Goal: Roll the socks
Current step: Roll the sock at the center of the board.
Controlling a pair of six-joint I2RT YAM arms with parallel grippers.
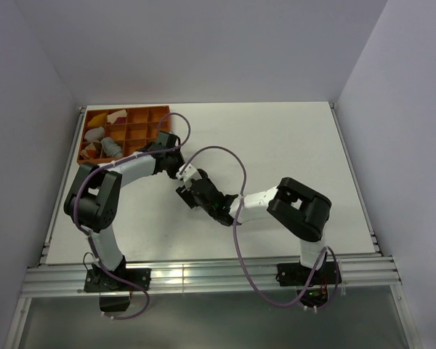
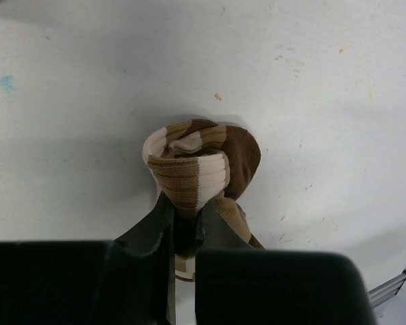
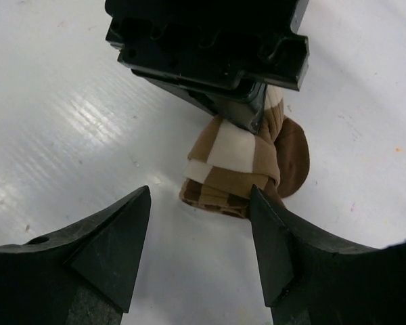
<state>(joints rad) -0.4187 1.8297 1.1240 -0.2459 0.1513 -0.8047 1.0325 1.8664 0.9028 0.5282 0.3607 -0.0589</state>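
Note:
A brown sock with white stripes (image 2: 196, 166) lies loosely folded in a bundle on the white table. My left gripper (image 2: 185, 203) is shut on the bundle's near end, and fabric shows between its dark fingers (image 2: 152, 227). From the right wrist view the same sock (image 3: 233, 169) sits just beyond my right gripper (image 3: 199, 196), which is open; its right fingertip (image 3: 260, 210) is close beside the bundle's edge. The left gripper (image 3: 210, 47) hangs over the sock from above. In the top view both grippers meet mid-table, left (image 1: 180, 169) and right (image 1: 203, 195), hiding the sock.
An orange compartment tray (image 1: 157, 110) stands at the back left corner with pale and grey cloth pieces in some cells. The table's metal rail (image 1: 203, 276) runs along the near edge by the arm bases. Purple cables loop over the arms.

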